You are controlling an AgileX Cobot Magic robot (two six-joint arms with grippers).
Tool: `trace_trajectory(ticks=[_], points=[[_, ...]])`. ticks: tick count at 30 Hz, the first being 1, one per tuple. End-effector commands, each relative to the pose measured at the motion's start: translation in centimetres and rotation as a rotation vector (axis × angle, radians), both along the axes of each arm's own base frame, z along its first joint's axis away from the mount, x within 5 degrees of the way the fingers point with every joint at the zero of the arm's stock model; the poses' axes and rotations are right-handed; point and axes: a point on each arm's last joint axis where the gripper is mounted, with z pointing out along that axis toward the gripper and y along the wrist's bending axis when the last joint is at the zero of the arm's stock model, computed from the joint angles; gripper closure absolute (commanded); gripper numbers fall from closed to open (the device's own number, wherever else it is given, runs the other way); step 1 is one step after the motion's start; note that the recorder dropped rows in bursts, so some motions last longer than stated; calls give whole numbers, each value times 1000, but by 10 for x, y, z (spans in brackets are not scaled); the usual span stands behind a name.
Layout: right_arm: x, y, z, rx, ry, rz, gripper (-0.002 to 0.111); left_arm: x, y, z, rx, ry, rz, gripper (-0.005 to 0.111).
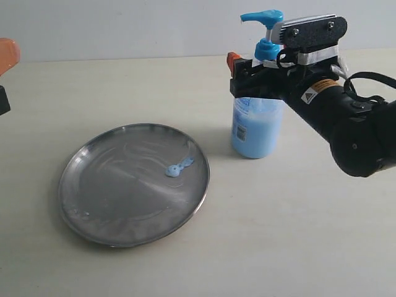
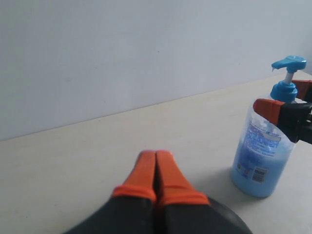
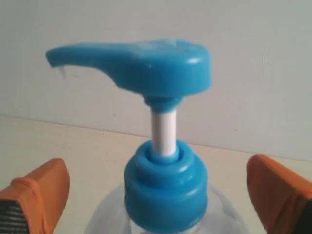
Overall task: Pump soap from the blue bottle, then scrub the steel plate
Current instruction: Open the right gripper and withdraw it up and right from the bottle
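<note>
My right gripper (image 3: 158, 191) stands wide astride the upright blue bottle (image 1: 257, 130). The soap (image 1: 176, 168) sits on the steel plate (image 1: 111, 204), nearer my open right gripper.

A pale cream tabletop (image 1: 291, 247) with a smooth matte surface fills most of the exterior view and runs back to a plain whitish-grey wall (image 1: 124, 25), which meets it in a straight line and carries a few faint specks
</note>
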Motion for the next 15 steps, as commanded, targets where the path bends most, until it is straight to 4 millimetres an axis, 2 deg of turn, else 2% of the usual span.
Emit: trace_trajectory(ticks=[1, 7, 15], points=[[-2, -1, 13, -3, 16, 11, 13, 0, 1, 1, -6, -15, 8, 107], [-9, -3, 22, -17, 96, 24, 13, -2, 2, 2, -10, -21, 8, 107], [-26, -12, 49, 0, 189, 14, 13, -5, 4, 6, -17, -38, 7, 107]])
